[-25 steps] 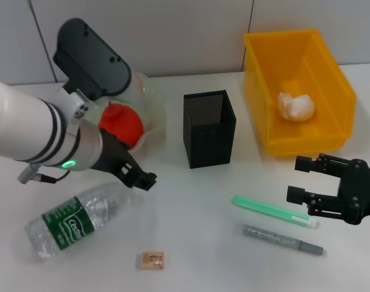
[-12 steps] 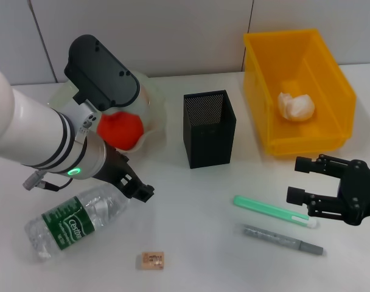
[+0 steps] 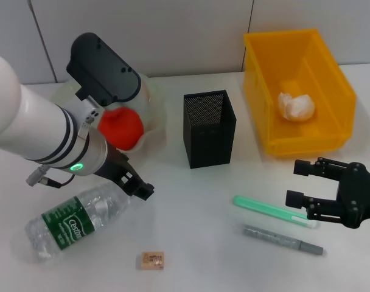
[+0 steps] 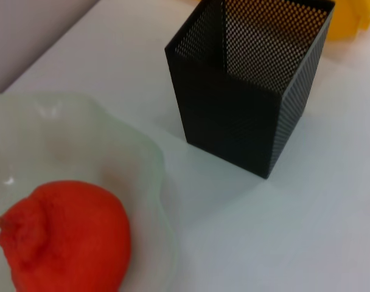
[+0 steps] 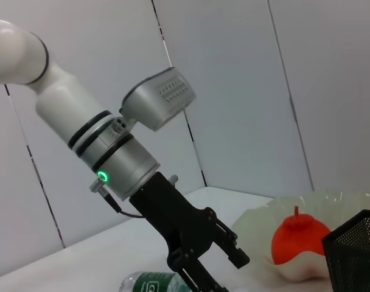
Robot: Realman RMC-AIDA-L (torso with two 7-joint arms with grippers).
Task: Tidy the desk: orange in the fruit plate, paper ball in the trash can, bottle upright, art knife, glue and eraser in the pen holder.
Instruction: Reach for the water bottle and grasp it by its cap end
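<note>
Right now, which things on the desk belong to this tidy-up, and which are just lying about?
Job: orange in fruit plate; paper ball in trash can; bottle lying down; pen holder; eraser; green stick; grey stick.
Lying about: nothing seen.

We saw orange (image 3: 120, 126) in fruit plate (image 3: 153, 115) left of pen holder (image 3: 209, 128); paper ball (image 3: 296, 106) in trash can (image 3: 328, 79) right; bottle (image 3: 75, 220) lay front-left.

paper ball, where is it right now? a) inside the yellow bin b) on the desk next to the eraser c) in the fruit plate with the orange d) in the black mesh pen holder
a: the head view shows the white paper ball lying inside the yellow bin, apart from the black mesh pen holder and the fruit plate.
</note>
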